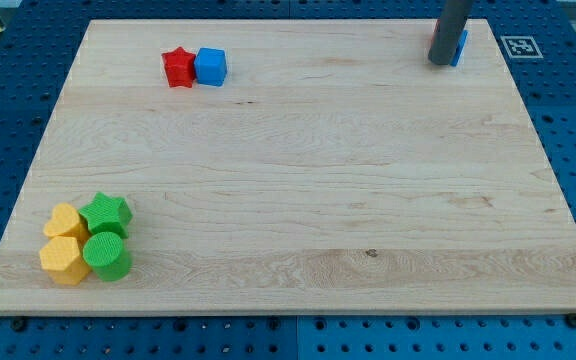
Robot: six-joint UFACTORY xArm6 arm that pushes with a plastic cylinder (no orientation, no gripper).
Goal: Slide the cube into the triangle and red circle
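The blue cube (210,66) sits near the view's top left, touching a red star (178,67) on its left. My tip (440,63) rests on the board near the view's top right, far to the right of the cube. The rod hides most of two blocks there: a sliver of a red block (433,36) shows at its left edge and part of a blue block (461,46) at its right. Their shapes cannot be made out.
A cluster sits at the view's bottom left: a yellow heart (64,220), a green star (106,213), a yellow hexagon (64,259) and a green cylinder (107,256), all touching. The wooden board (318,170) lies on a blue pegboard table.
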